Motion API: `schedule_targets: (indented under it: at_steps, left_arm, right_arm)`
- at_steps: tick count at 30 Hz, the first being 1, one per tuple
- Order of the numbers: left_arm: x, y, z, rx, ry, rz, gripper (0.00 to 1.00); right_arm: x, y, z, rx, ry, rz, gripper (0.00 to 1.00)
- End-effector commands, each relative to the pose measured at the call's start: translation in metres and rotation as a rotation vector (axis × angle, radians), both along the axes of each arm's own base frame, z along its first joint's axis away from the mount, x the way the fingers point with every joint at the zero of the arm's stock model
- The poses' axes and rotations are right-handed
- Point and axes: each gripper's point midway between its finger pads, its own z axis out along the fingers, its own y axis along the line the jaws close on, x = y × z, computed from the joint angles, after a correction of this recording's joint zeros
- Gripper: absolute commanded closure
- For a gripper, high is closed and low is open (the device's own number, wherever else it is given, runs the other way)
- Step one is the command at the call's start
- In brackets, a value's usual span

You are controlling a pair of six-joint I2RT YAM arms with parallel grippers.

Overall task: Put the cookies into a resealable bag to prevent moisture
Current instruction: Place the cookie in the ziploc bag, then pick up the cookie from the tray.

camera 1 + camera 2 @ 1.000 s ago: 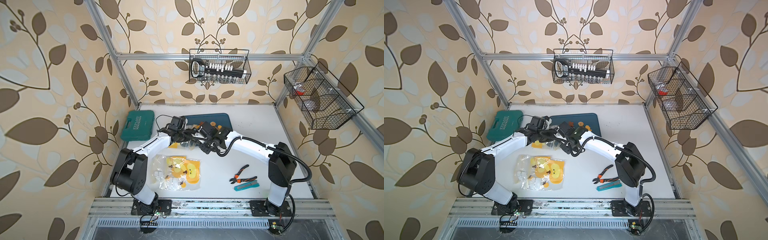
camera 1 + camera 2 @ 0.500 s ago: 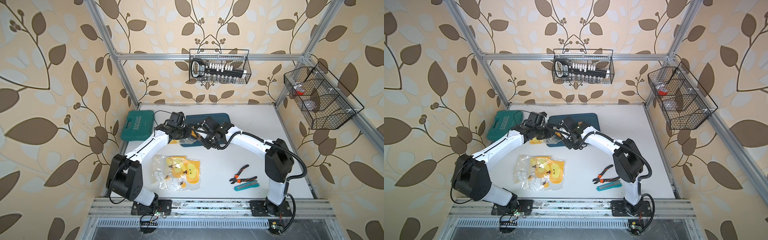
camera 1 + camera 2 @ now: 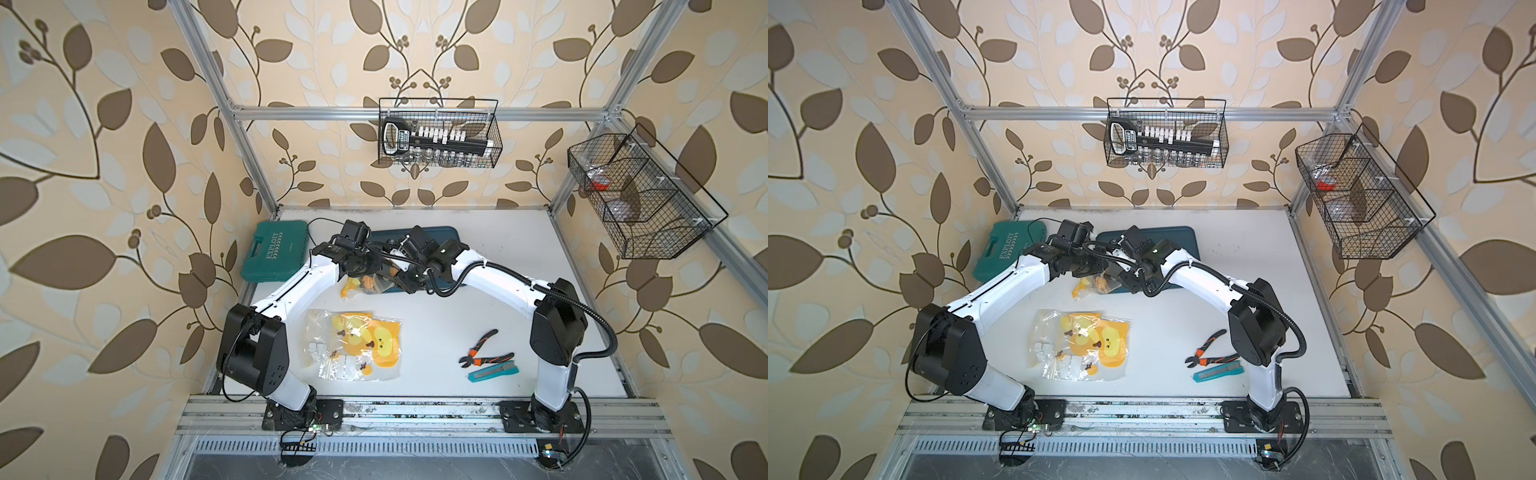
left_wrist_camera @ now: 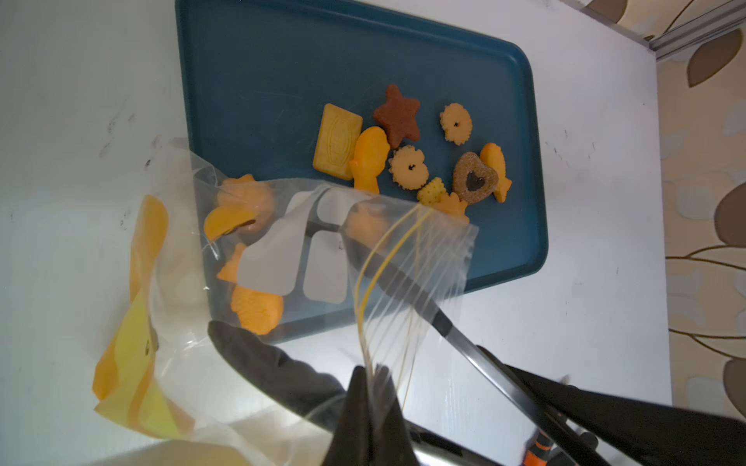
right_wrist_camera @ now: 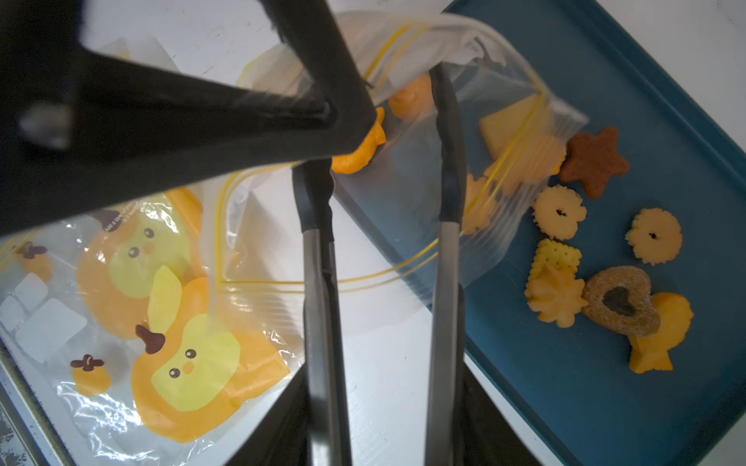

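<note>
Your bench (image 3: 478, 299) carries a dark blue tray (image 4: 282, 80) toward its back; take that tray as your marker. A green tool case (image 3: 276, 255) lies just beside the tray on the left arm's side. A heap of duck-print plastic bags (image 3: 353, 345) lies flat just in front of the tray, toward the arm bases.

The resealable bag (image 4: 278, 258) hangs over the tray's front corner on the left arm's side, with its mouth open toward the tray's middle. Your left gripper (image 4: 369, 381) is pinched closed on the bag's zip edge and holds it up. Your right gripper (image 5: 383, 407) grips a pair of metal tongs (image 5: 319, 282), one finger against each arm. The tong arms stand apart. One black tip reaches inside the bag's mouth; the other is hidden behind the left gripper.

Orange-handled pliers (image 3: 484, 353) and a teal utility knife (image 3: 494, 371) lie just beside each other, well off the tray's right front.

As for the cookies (image 4: 407, 161), about nine sit loose on the tray just beyond the bag's mouth. Several orange ones lie inside the bag, one just beside a tong tip.
</note>
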Motion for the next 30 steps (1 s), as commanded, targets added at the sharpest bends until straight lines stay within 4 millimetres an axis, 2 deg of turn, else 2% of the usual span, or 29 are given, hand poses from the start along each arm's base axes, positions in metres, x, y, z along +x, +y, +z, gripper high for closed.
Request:
schedule_targets:
  at_steps: [1, 5, 9, 12, 15, 18, 20, 22, 25, 30]
  left_arm:
    - [0.007, 0.006, 0.009, 0.03, -0.016, 0.028, 1.0]
    - [0.009, 0.014, 0.003, 0.06, 0.004, 0.056, 1.0]
    - [0.01, 0.018, 0.002, 0.07, 0.013, 0.072, 1.0]
    - [0.012, 0.021, 0.004, 0.075, 0.014, 0.084, 1.0]
    - [0.016, 0.026, 0.006, 0.074, 0.012, 0.103, 1.0]
    - [0.019, 0.029, 0.009, 0.069, 0.01, 0.117, 1.0]
    - [0.021, 0.03, 0.01, 0.067, 0.017, 0.121, 1.0]
    - [0.022, 0.031, 0.012, 0.065, 0.017, 0.125, 1.0]
    - [0.022, 0.039, 0.021, 0.074, 0.001, 0.151, 1.0]
    - [0.016, 0.078, 0.052, 0.146, -0.043, 0.267, 1.0]
  right_arm:
    - [-0.001, 0.004, 0.019, 0.036, -0.038, 0.009, 0.52]
    - [-0.009, -0.002, 0.037, 0.09, -0.07, -0.011, 0.58]
    - [-0.022, -0.017, 0.052, 0.135, -0.085, -0.065, 0.61]
    - [-0.037, -0.027, 0.058, 0.175, -0.09, -0.101, 0.63]
    - [-0.056, -0.033, 0.075, 0.268, -0.129, -0.101, 0.63]
    - [-0.067, -0.047, 0.095, 0.359, -0.181, -0.144, 0.63]
    - [-0.071, -0.053, 0.101, 0.407, -0.198, -0.168, 0.63]
    - [-0.073, -0.06, 0.099, 0.421, -0.197, -0.199, 0.62]
    - [-0.07, -0.074, 0.079, 0.369, -0.165, -0.277, 0.62]
    - [-0.055, -0.097, 0.029, 0.269, -0.075, -0.402, 0.62]
